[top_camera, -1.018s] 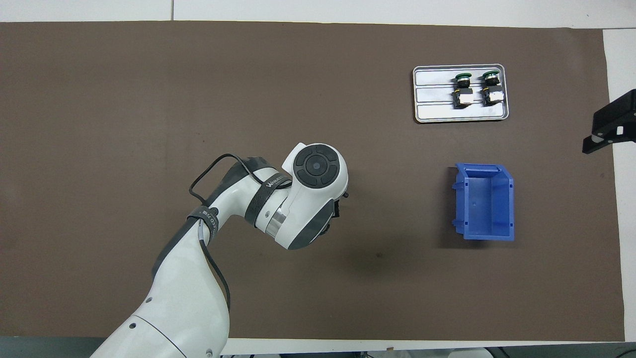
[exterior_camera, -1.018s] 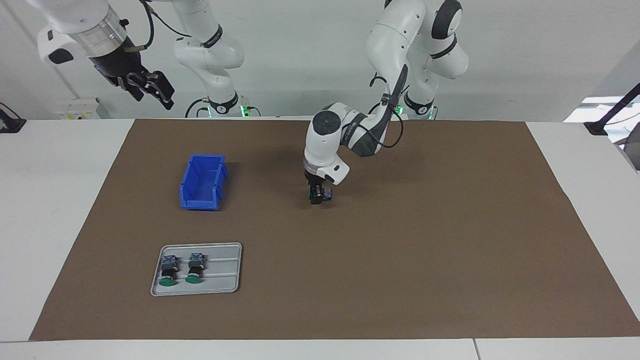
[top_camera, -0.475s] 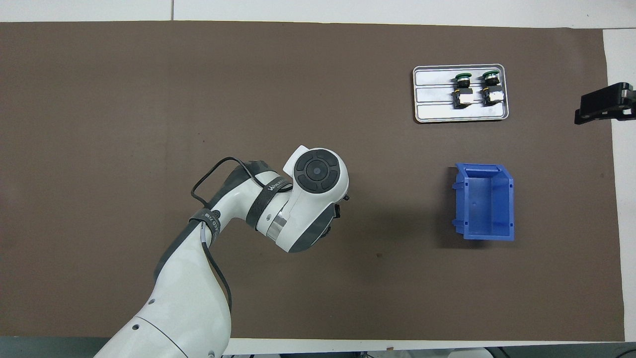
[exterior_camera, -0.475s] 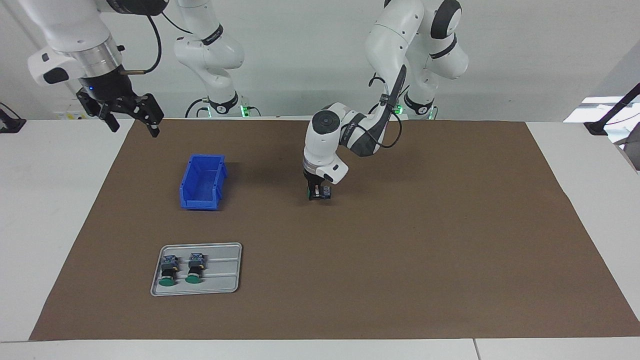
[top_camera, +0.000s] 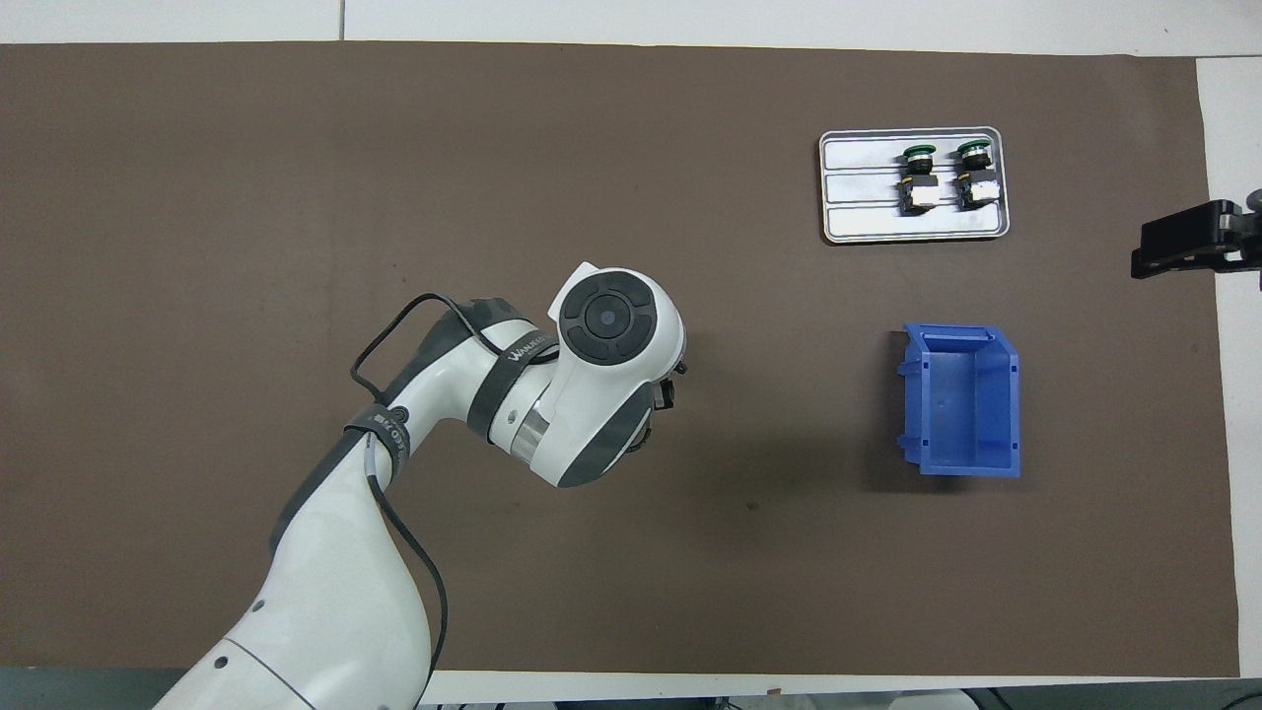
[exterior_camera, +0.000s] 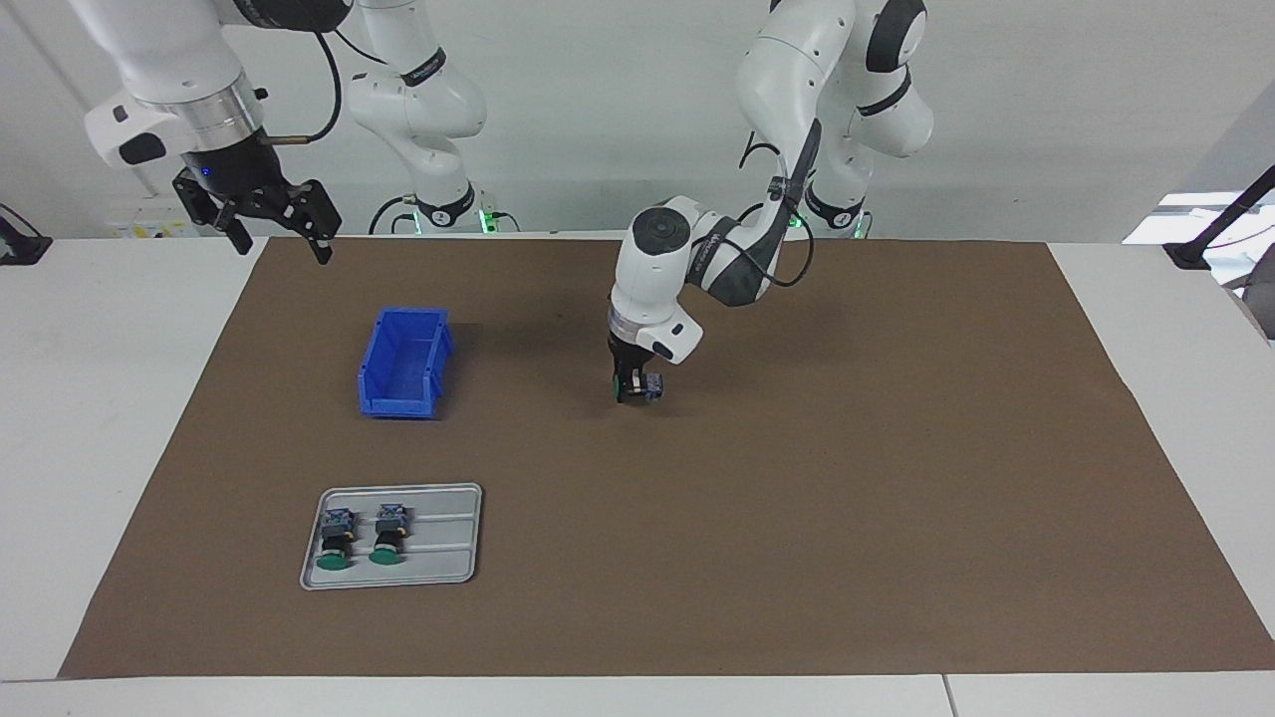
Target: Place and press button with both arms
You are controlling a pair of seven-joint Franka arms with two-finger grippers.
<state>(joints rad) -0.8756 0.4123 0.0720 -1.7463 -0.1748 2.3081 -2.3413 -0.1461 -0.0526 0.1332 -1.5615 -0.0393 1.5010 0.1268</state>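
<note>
**Facing view: left gripper clamped on a button at mid-mat**

Facing view, read from its first edge across. At about ten o'clock from the mat's middle, the right gripper point(exterior_camera: 277, 231) hangs in the air over the mat's corner at the right arm's end of the table, its fingers spread wide and holding nothing. The right arm point(exterior_camera: 164, 60) comes down to it from the top of the picture.

At roughly nine o'clock from the mat's middle stands the blue bin point(exterior_camera: 403, 362), open side up on the brown mat point(exterior_camera: 847, 498). At about eight o'clock lies the grey tray point(exterior_camera: 438, 548), farther from the robots than the bin. Two spare buttons point(exterior_camera: 336, 538) rest side by side in it, green caps pointing away from the robots, crowded toward the right arm's end of the tray.

Near the mat's middle, slightly toward twelve o'clock, the left gripper point(exterior_camera: 634, 386) points straight down, low at the mat. Its fingers are partly closed around the button point(exterior_camera: 647, 384), whose blue-grey block shows beside them, with a sliver of green at the bottom. Whether the button touches the mat I cannot tell. The left arm point(exterior_camera: 717, 264) bends back toward one o'clock to its base.

In the overhead view the left arm's wrist covers the gripper and the button.
</note>
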